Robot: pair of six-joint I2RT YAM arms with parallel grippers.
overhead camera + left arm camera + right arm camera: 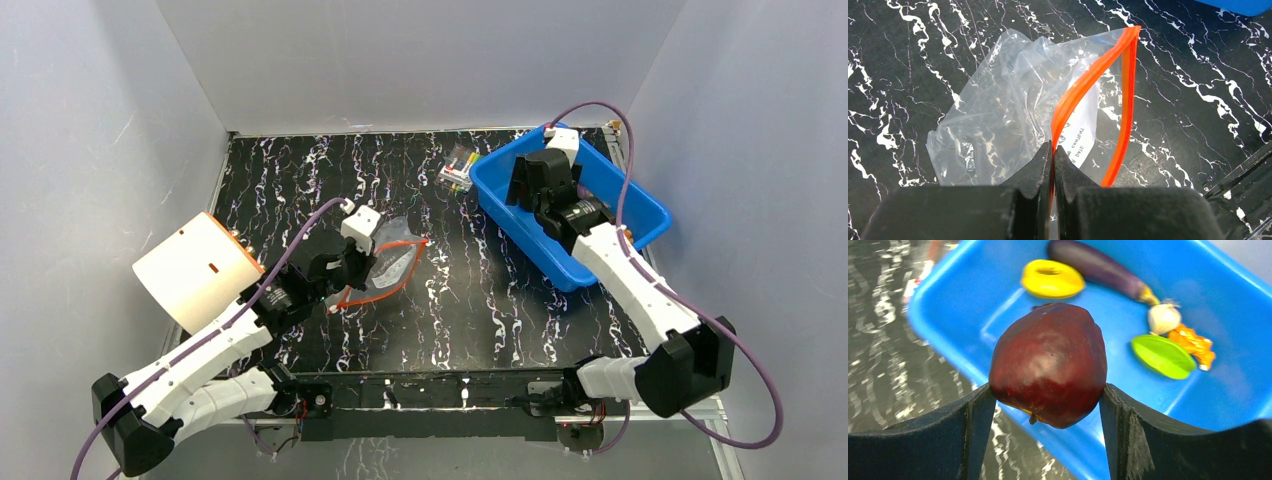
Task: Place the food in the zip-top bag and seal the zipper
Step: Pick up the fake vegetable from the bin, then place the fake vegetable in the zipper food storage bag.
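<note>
The clear zip-top bag hangs from my left gripper above the black marbled table, its mouth open. My left gripper is shut on one side of the red-orange zipper, just below the white label; the left wrist view shows the gripper pinching that strip. My right gripper is shut on a dark red-purple round toy fruit and holds it above the blue bin's near rim. Inside the bin lie a yellow ring, a purple eggplant, a beige piece, a green piece and an orange piece.
The blue bin stands at the back right with my right gripper over it. A small clear packet of colourful sticks lies beside the bin's left corner. A white cylinder with an orange rim lies at the left edge.
</note>
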